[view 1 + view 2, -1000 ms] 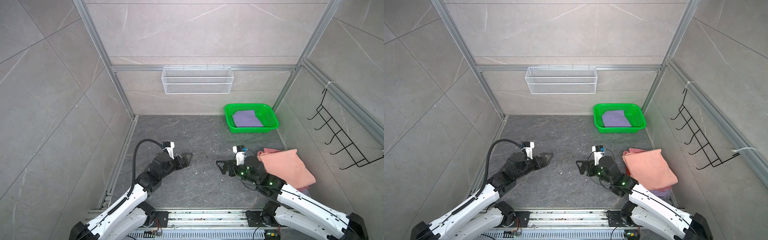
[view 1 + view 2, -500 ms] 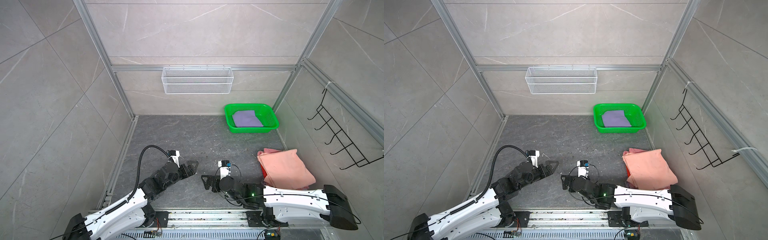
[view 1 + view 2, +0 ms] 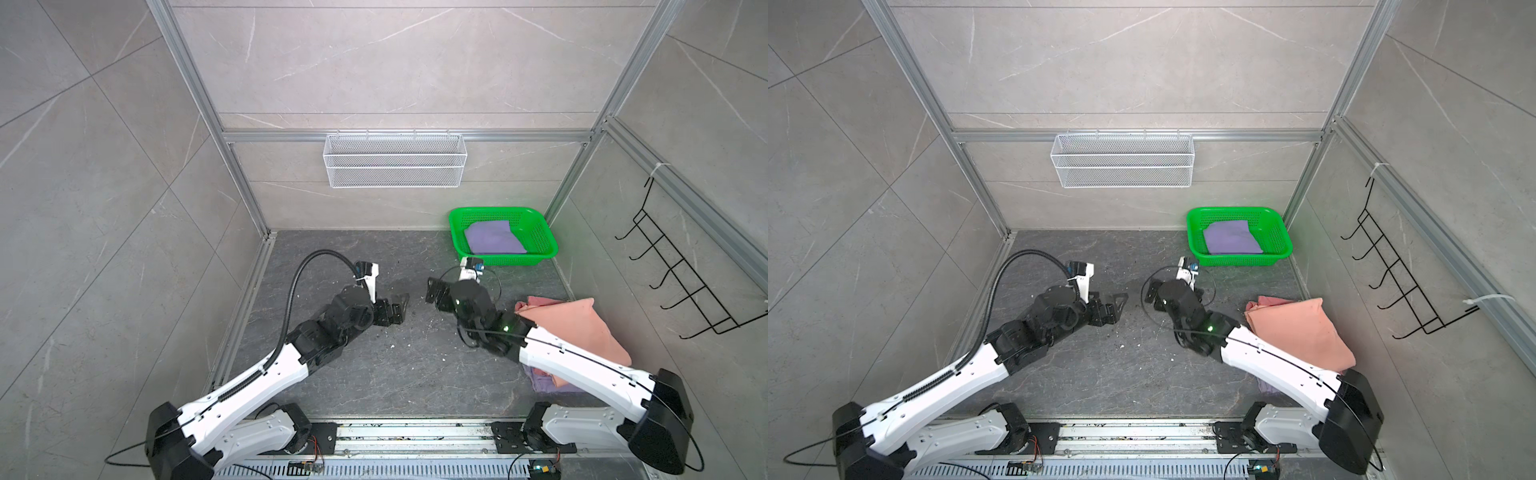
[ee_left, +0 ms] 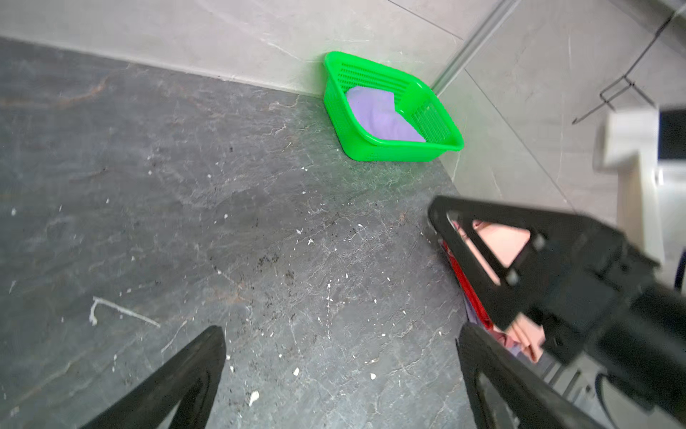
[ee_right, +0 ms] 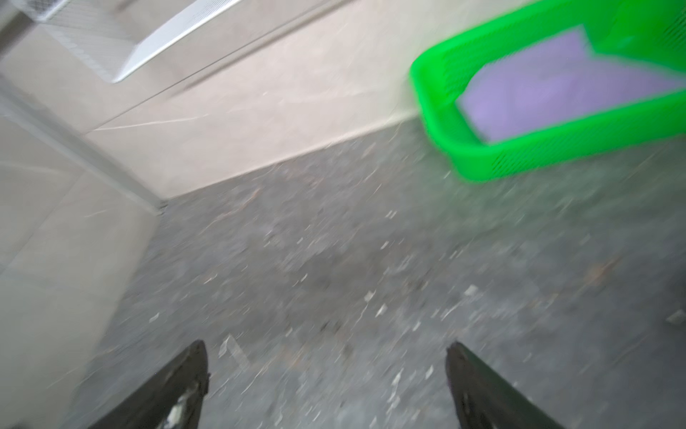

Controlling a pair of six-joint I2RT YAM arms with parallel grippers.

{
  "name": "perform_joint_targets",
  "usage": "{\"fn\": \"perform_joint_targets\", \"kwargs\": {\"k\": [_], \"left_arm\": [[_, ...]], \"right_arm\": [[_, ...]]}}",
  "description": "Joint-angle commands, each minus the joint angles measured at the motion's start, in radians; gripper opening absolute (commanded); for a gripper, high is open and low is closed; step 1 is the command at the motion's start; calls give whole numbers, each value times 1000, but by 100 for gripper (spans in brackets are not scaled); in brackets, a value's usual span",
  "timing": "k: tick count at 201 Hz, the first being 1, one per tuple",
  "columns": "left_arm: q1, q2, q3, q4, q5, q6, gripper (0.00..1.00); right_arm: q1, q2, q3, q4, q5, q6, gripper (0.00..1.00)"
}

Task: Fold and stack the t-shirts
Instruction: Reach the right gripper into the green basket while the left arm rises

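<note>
the left gripper point(image 3: 401, 309) and right gripper point(image 3: 432, 293) hung wide open and empty over the middle of the tabletop point(image 3: 374, 374). the next grasp likely wanted one edge pinched and lifted clear of the rim of the green basket point(image 3: 505, 261). a lavender t-shirt point(image 3: 492, 237) lay loosely folded inside it, at the far right corner. the salmon t-shirt point(image 3: 573, 328) sat folded by the right edge, atop a second lavender t-shirt point(image 3: 544, 384).

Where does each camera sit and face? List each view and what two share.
Top views: high above the front rail, looking down at the floor; both arms, left end effector, right end effector.
Left wrist: on the left arm, facing the green basket; own fingers, right end effector.
Right wrist: blurred, facing floor and basket; own fingers.
Shared by wrist views: purple t-shirt in the basket.
</note>
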Motion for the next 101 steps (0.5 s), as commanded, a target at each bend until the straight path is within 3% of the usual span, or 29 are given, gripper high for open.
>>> {"fn": "perform_joint_targets", "kwargs": {"k": [1,48,75,101], "left_arm": [[12,114,94,30,145,205,100],[67,391,263,148,407,239,100],[94,537,367,173,533,238,100],[107,657,456,162,579,245,100]], "right_arm": [[-117,107,149,-77,-45,-204,100],[-400,384,457,-111,-212,-259,98],[-506,589,659,-195,-237,-269,98],[-558,745,809,-232,-262,-302,99]]}}
